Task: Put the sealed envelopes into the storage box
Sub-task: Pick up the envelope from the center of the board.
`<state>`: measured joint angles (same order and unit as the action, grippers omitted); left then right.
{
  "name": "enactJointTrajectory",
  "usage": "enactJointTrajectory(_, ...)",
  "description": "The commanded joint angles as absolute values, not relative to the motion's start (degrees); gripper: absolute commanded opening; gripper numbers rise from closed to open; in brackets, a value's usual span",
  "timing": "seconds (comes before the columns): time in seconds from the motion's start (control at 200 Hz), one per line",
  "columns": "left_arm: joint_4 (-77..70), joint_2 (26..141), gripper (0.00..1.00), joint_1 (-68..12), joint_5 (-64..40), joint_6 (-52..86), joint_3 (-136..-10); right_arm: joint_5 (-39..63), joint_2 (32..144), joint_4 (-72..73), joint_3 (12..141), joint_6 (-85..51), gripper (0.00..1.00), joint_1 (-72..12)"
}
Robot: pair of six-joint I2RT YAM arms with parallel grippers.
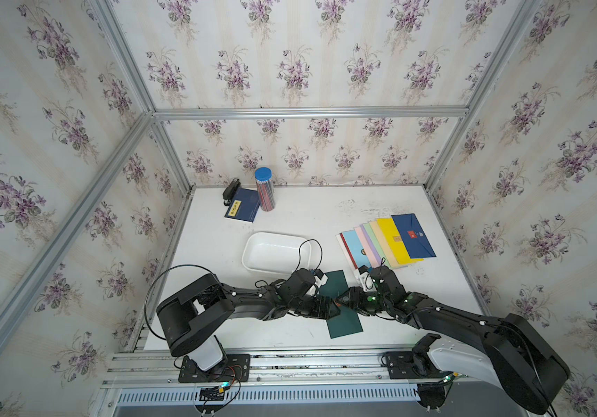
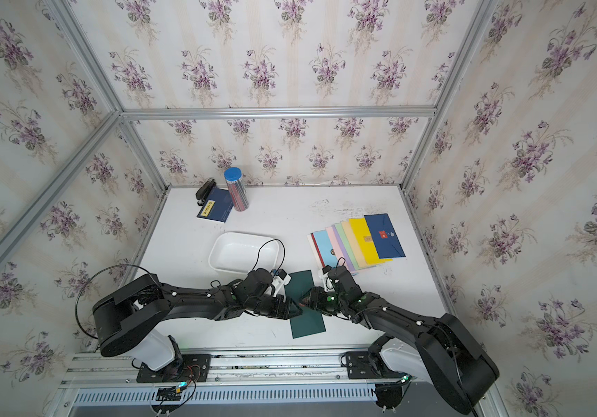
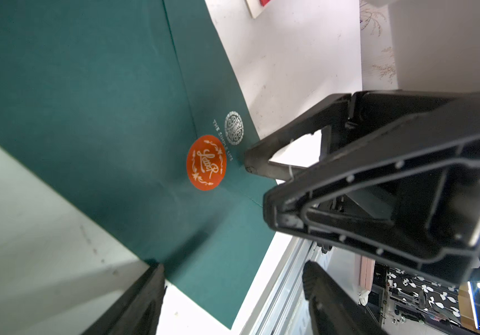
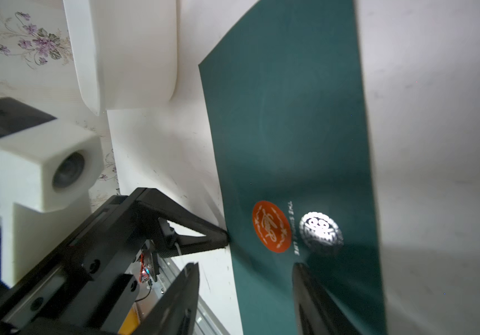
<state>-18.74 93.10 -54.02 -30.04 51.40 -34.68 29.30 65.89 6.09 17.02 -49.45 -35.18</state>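
Plainly, both sets of jaws stand spread and pinch nothing. The left jaws and the right jaws meet from opposite sides over the dark green envelope (image 1: 345,323), about midway along it. In the right wrist view one fingertip (image 4: 221,236) of the left jaws touches one long edge beside the orange seal (image 4: 272,226). In the left wrist view one fingertip (image 3: 254,164) of the right jaws touches the opposite long edge by the silver emblem (image 3: 234,127) (how hard either presses I cannot tell).

That envelope lies on the surface (image 1: 290,216), seal up, outside the storage box (image 1: 271,252) and just off its near right corner. Its long axis runs from the robot's side toward the back wall, with the far end leaning slightly toward the box.

To the right of the box, well apart from it, the other sealed envelopes (image 1: 385,242) lie fanned and overlapping. The navy one (image 1: 414,236) is on top and farthest from the box, and their long axes tilt the same way. Beyond the box are a pencil tube (image 1: 264,189) and a navy booklet (image 1: 242,205).
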Motion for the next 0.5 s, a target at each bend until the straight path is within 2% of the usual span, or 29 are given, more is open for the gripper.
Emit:
enactJointTrajectory(0.0, -11.61, 93.77, 0.78, -54.05, -26.54, 51.44, -34.46, 25.92, 64.34, 0.67, 19.03, -47.08, 0.56, -34.64)
enactJointTrajectory(0.115, -10.32, 93.38, 0.78, -54.31, -26.68, 50.63, -34.86, 19.85, 63.39, -7.21, 20.96, -43.75, 0.55, -34.13)
enactJointTrajectory(0.265, -9.50, 94.52, 0.77, -57.32, -26.98, 50.19, -36.83, 17.92, 64.78, -8.33, 21.33, -42.53, 0.55, -31.68)
enactJointTrajectory(0.355, -9.76, 96.32, 0.77, -59.31, -26.55, 50.14, -38.42, 18.58, 68.13, -6.06, 21.83, -41.80, 0.53, -27.11)
enactJointTrajectory(0.495, -11.37, 100.55, 0.76, -61.31, -26.95, 50.71, -41.13, 20.37, 77.76, -2.65, 25.70, -39.94, 0.52, -26.24)
